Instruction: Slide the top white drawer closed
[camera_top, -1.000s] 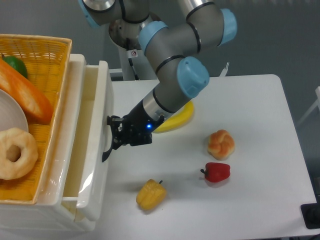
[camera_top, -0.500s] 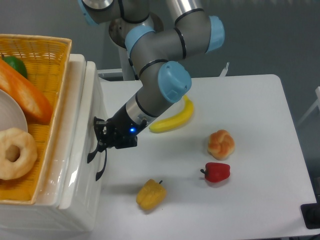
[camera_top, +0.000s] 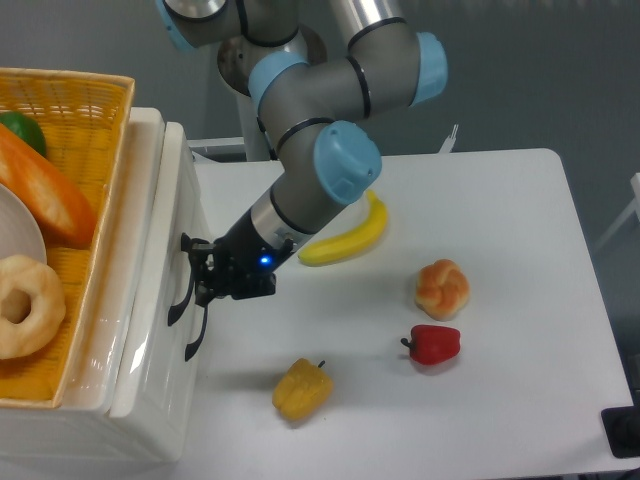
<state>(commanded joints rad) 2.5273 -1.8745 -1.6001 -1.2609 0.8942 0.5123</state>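
Top white drawer (camera_top: 170, 300) sits at the table's left edge under the yellow basket (camera_top: 95, 110), front panel looking flush with the cabinet so task seems basically done, gripper (camera_top: 200, 285) against the black handle (camera_top: 183, 300), finger opening can't tell, still pushing left.

Single fixed cam, high front-on, angled down over table (camera_top: 480, 200), mid-range.
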